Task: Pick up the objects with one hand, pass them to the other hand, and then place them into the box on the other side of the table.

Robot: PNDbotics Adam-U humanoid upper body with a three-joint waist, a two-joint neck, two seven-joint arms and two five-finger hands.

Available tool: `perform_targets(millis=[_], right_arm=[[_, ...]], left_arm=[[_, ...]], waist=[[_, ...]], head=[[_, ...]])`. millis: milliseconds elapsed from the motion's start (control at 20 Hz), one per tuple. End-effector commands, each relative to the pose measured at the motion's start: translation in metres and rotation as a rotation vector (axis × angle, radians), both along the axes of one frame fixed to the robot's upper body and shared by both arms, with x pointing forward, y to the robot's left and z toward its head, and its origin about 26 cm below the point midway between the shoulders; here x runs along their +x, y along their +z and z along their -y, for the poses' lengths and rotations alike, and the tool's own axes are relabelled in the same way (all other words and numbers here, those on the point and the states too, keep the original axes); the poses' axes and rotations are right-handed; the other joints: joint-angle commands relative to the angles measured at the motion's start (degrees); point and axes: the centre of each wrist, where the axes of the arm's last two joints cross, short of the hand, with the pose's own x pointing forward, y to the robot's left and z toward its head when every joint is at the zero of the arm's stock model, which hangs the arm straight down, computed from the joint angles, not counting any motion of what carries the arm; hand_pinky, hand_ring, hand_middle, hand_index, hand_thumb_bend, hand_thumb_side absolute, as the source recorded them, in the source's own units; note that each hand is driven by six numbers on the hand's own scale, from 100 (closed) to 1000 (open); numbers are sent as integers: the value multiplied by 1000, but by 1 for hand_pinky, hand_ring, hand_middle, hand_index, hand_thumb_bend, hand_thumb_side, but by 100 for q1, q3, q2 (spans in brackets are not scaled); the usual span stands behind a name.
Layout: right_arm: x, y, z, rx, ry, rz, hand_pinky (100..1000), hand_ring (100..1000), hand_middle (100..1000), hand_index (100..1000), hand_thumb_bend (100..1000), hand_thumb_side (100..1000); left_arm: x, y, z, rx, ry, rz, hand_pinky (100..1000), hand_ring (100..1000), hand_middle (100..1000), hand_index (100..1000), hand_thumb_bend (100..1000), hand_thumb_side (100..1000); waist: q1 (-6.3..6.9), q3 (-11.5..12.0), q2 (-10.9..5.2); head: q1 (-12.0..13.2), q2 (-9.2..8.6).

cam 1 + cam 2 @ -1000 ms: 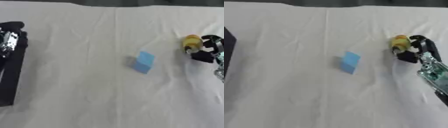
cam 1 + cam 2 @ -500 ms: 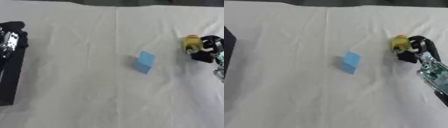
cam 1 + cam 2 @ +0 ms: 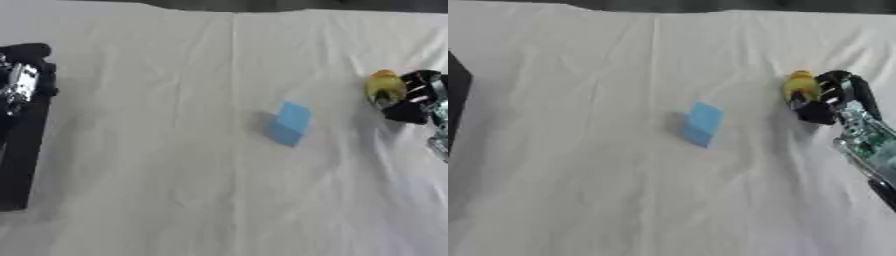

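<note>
The right hand (image 3: 833,100) is sitting at about three o'clock on the white cloth-covered counter (image 3: 579,190), its black fingers (image 3: 814,112) curling round a small rounded yellow object (image 3: 801,85) that appears to be resting on the cloth. A light-blue block (image 3: 703,124) is lying near the centre, well apart from the hand. At nine o'clock the left hand (image 3: 17,87) is hanging over a long black box (image 3: 22,150); whether its fingers are spread or curled I cannot tell.

The yellow object looks smooth and round, so it is probably risking a roll out of the fingers as the lift begins. The loose cloth is wrinkling near the hand and may be dragging along. Any handover would also risk a mid-counter drop.
</note>
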Motion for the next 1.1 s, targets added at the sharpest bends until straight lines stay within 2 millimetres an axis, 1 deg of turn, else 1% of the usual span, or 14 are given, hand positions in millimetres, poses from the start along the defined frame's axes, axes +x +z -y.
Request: perform_targets(millis=[50, 100, 250, 400, 650, 900, 1100], right_arm=[[-3, 8, -4, -114, -451, -18, 506, 592, 390, 582, 145, 100], [-4, 10, -6, -109, -443, -14, 459, 573, 371, 559, 106, 100], [-9, 17, -11, -84, -414, 1, 387, 545, 344, 522, 100, 100], [-13, 25, -15, -66, -390, 19, 347, 533, 330, 511, 100, 100], [-21, 35, -22, -77, -362, 60, 307, 527, 322, 506, 100, 100], [-33, 46, -30, -96, -329, 108, 261, 517, 313, 502, 100, 100], [-52, 55, -46, -99, -251, 144, 218, 510, 305, 498, 100, 100]], left_arm=[[-3, 7, 0, 5, -12, 24, 722, 793, 798, 756, 100, 654], [-3, 7, 0, 6, -12, 25, 722, 793, 798, 756, 100, 653], [-3, 8, 0, 8, -10, 26, 722, 794, 798, 756, 100, 651], [-3, 7, 0, 10, -11, 25, 721, 794, 799, 755, 100, 650], [-4, 6, -1, 15, -9, 19, 721, 794, 800, 755, 100, 646], [-3, 3, -3, 19, 0, 4, 720, 794, 800, 755, 100, 643], [-3, 1, -5, 23, 10, -4, 720, 794, 802, 755, 100, 635]], waist=[[17, 14, -98], [18, 14, -103], [18, 2, -124], [18, -20, -155], [27, -53, -228], [50, -129, -365], [84, -205, -508]], head=[[24, -42], [25, -39], [20, -34], [20, -23], [38, 4], [118, 67], [203, 157]])
